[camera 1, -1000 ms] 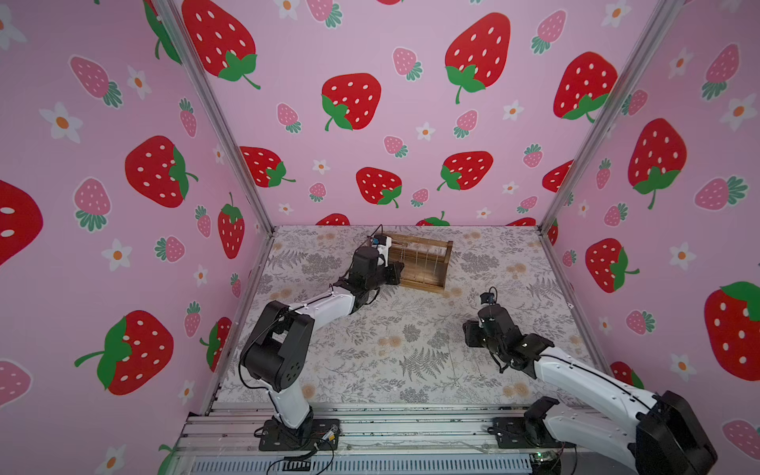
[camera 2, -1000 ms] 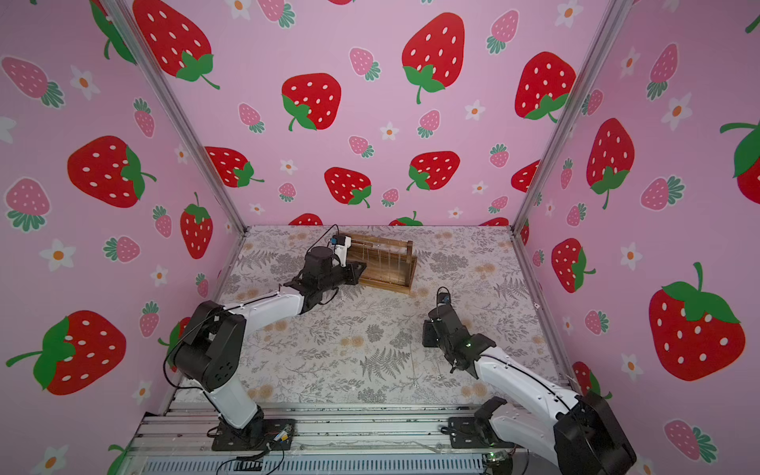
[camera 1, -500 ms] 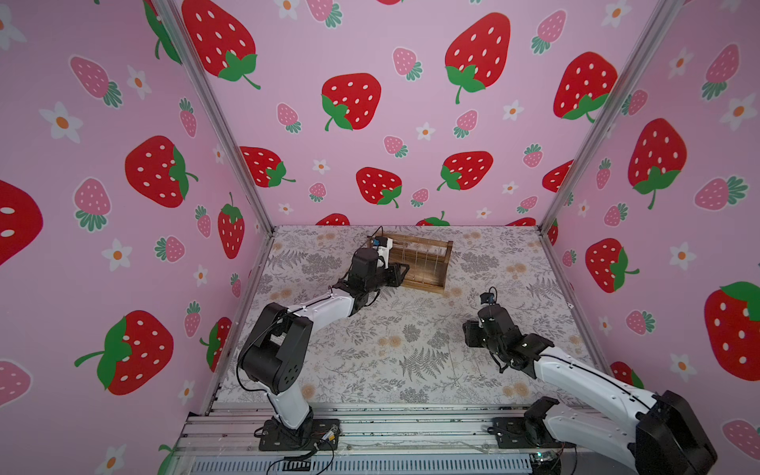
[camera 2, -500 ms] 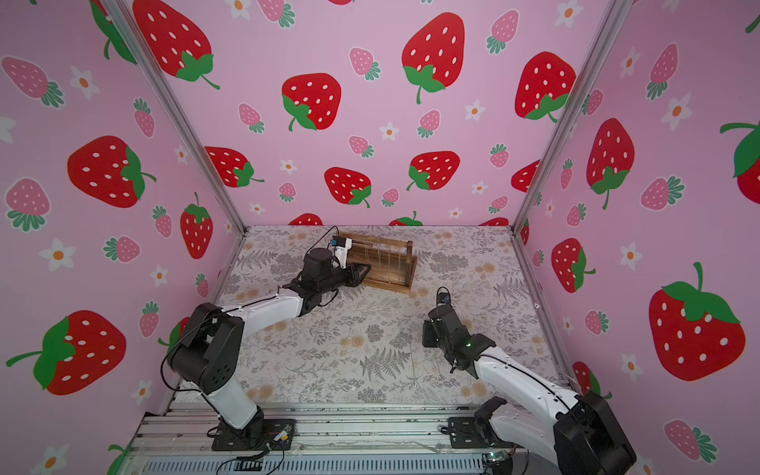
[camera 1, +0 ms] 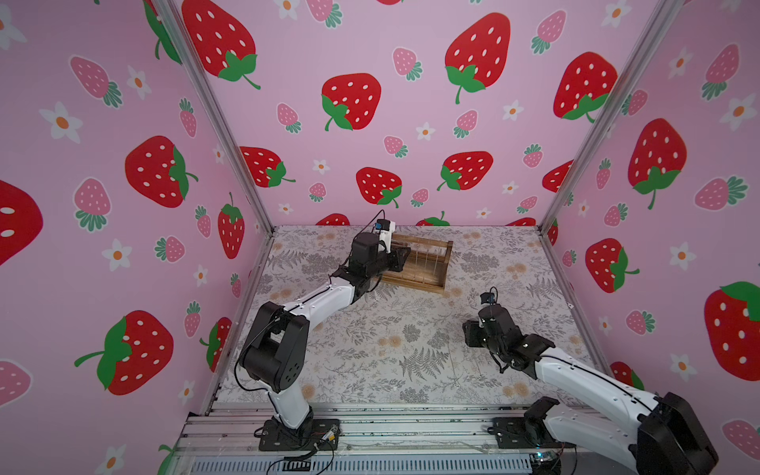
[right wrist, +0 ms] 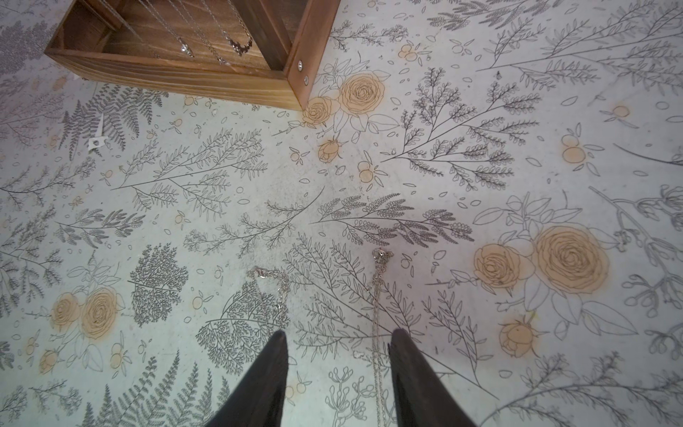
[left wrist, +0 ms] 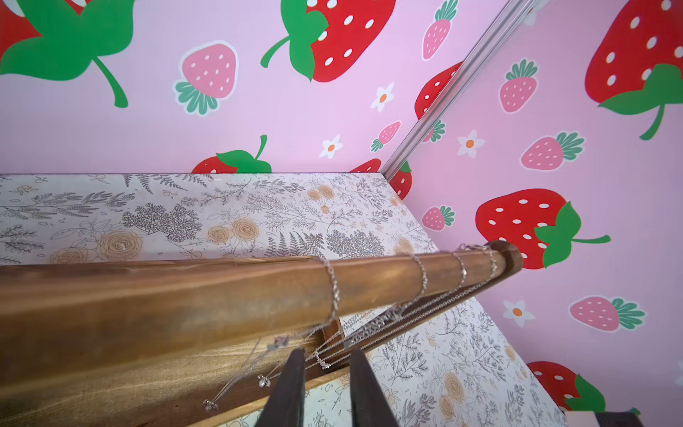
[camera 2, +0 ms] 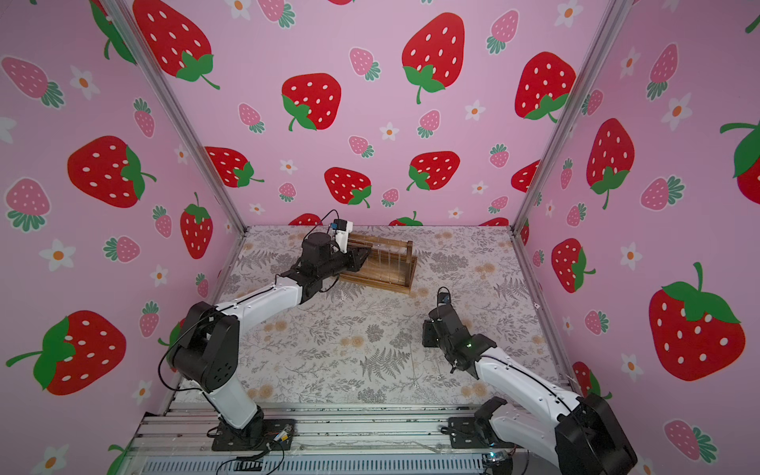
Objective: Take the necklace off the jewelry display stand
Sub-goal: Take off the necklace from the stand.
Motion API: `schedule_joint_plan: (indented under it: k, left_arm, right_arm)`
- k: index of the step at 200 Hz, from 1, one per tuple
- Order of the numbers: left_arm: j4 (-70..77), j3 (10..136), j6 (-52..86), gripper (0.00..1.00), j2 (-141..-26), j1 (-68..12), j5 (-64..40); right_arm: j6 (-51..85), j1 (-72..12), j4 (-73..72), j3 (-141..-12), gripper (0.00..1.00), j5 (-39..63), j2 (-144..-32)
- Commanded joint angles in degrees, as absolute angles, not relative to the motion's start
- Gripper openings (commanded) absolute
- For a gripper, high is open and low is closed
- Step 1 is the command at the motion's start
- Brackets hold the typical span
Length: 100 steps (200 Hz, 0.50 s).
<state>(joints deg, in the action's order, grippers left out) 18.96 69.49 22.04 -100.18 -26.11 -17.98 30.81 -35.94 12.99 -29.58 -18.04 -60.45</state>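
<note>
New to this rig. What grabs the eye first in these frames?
The pink strawberry-print walls dominate both top views. Toward the back wall, the left gripper stands narrowly open at silver chains draped over the top bar of the jewelry display stand. Two necklaces lie on the floral tabletop in front of the open right gripper.

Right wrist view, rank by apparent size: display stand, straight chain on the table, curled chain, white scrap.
1. jewelry display stand, largest even though it is cropped and farther off
2. straight chain
3. curled chain
4. white scrap
</note>
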Motion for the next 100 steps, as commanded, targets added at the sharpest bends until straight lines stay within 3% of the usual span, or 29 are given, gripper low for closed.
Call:
schedule_joint_plan:
  k: [1, 61, 100]
  left_arm:
    - [17.27, 71.97, 20.87, 0.23, -101.59, -25.74, -17.83]
    - [15.17, 71.59, 19.02, 0.19, -100.57, -25.53, -16.26]
    - [14.56, 71.37, 18.47, 0.24, -100.11, -25.56, -16.46]
  right_arm:
    - [31.05, -35.76, 12.31, -29.27, 0.46, -18.38, -59.51]
    - [31.03, -35.7, 12.22, -29.44, 0.46, -18.32, -60.11]
    - [31.03, -35.73, 12.13, -29.59, 0.46, -18.03, -60.64]
